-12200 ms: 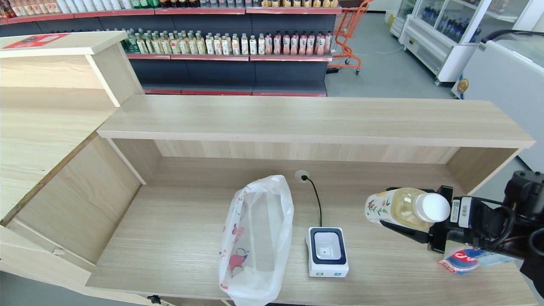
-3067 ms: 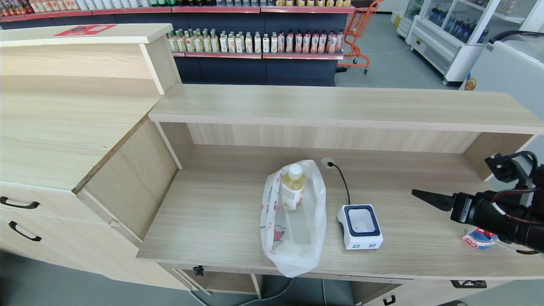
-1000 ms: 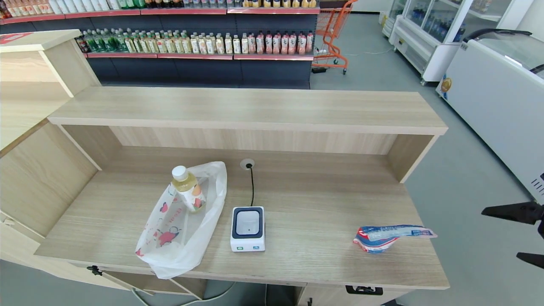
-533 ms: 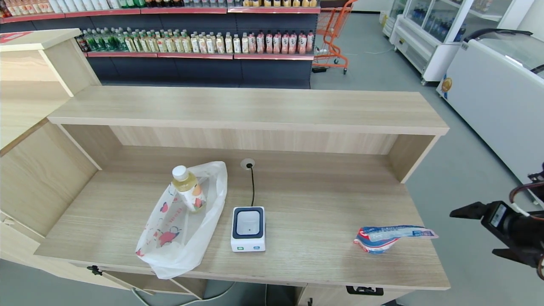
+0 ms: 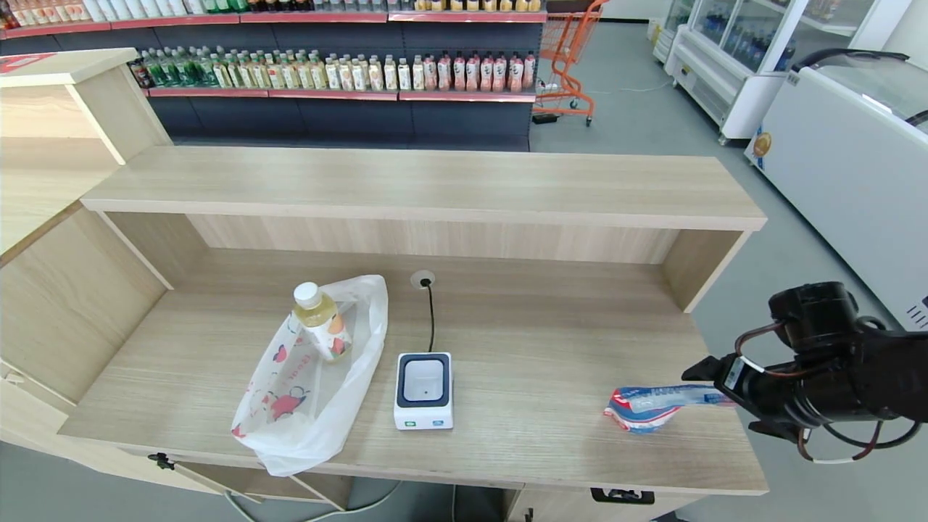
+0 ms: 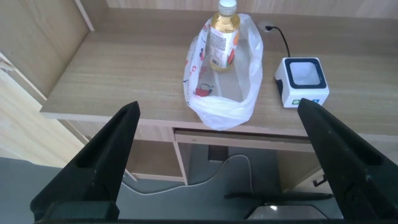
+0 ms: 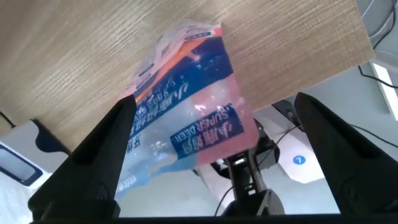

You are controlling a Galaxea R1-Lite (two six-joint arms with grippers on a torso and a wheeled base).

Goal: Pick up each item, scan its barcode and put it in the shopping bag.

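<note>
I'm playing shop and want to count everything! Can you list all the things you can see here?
bottle: one, yellow drink with a white cap, standing in the shopping bag
shopping bag: one, white with red pictures, on the counter's left part
scanner: one, white with a dark frame, beside the bag
cable: one, black, from the scanner to the counter's back
dental floss packet: one, blue, red and white, lying near the counter's right edge
counter: one, light wood
drink bottles: many, mixed colours, on shelves behind
trolley: one, orange, by the shelves
freezers: several, white, far right
left tool: one, black, open, out in front of the counter
right tool: one, black, open, at the dental floss packet
</note>
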